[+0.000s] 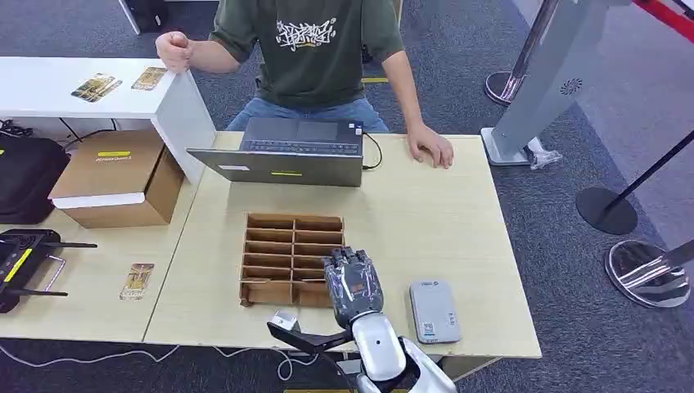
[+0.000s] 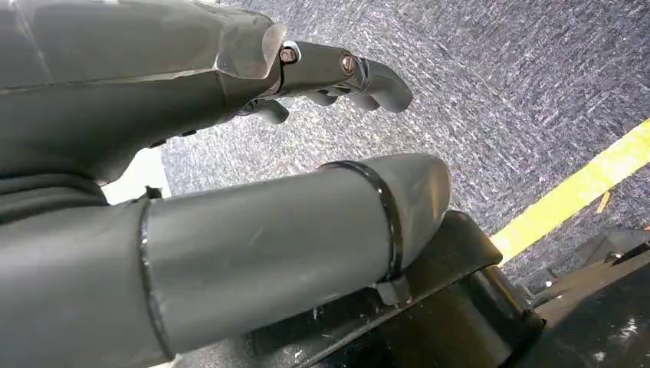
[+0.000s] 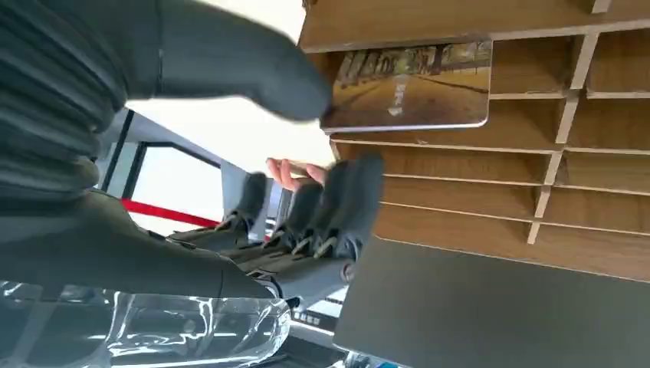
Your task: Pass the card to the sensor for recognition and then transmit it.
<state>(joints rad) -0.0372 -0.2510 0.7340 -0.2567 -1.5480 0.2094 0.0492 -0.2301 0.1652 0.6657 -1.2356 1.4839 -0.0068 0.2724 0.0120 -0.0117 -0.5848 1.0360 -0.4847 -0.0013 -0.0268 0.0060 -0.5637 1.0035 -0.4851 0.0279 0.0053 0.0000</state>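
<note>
My right hand (image 1: 353,282) hovers over the front right corner of the wooden slotted organizer (image 1: 278,246). In the right wrist view a card (image 3: 414,88) printed with a brown scene stands in one slot of the organizer (image 3: 536,169). My right hand (image 3: 306,153) has its thumb (image 3: 253,61) at the card's near end, while the dark fingers (image 3: 322,215) are spread a slot away, so nothing is pinched. The grey sensor (image 1: 434,311) lies flat on the table to the right of that hand. My left hand (image 2: 192,138) hangs over the carpet and holds nothing.
A person sits behind the table, one hand (image 1: 431,147) resting on it beside an open laptop (image 1: 282,151). Loose cards lie on the left table (image 1: 137,281) and the white shelf (image 1: 96,87). A cardboard box (image 1: 119,176) stands at the left.
</note>
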